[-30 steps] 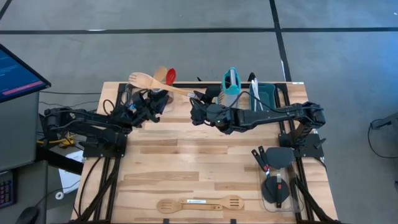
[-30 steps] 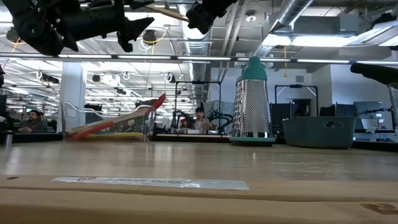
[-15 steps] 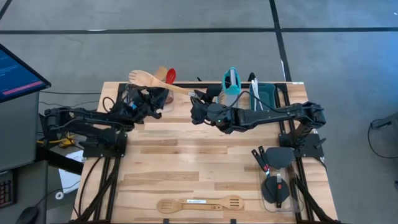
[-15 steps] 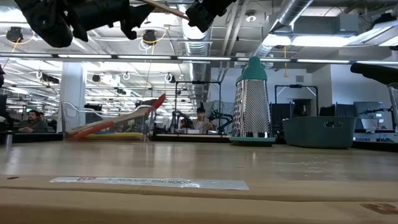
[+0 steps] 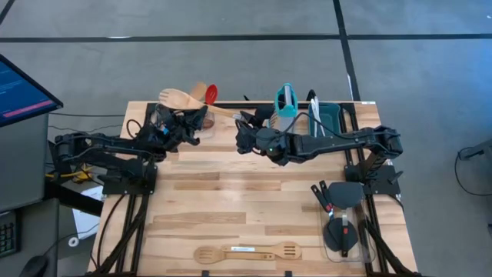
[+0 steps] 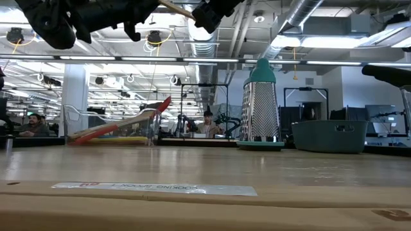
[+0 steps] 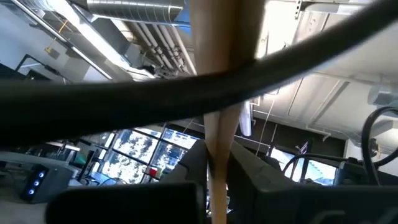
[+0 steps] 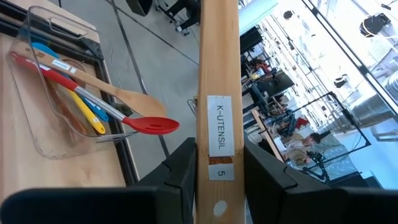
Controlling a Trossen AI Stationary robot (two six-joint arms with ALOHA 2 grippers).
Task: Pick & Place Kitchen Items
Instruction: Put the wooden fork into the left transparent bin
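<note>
A wooden spoon [image 5: 184, 101] hangs in the air over the table's far left part, bowl [image 5: 172, 98] toward the far left corner. My left gripper [image 5: 200, 121] is shut on its handle, and my right gripper [image 5: 243, 123] is shut on the handle's free end. The low view shows both high above the table, with the handle [image 6: 176, 9] between them. A teal box grater [image 5: 286, 108] stands upright on its base at the far edge. A wooden spoon and a slotted spatula [image 5: 246, 252] lie flat by the near edge. My left gripper pinches the spoon's handle [image 7: 217, 168] between its two fingers, near the bowl. The fingers slant upward from the table's left. The spoon is lifted clear. My right gripper pinches the handle's free end [image 8: 219, 186], just below its white label, between its two fingers [image 8: 180, 174]. It comes roughly level from the table's right, and the handle runs on past the fingers toward the far left.
A clear container [image 8: 56, 106] at the far left holds red, yellow, blue and wooden spoons. A teal bin [image 5: 329, 117] sits at the far right beside the grater. Black spatulas [image 5: 342, 208] lie in a clear container at the near right. Bare wood lies mid-table.
My left gripper has risen a little toward the spoon's handle, then shut on it, taking hold. The spoon has stayed where it was.
</note>
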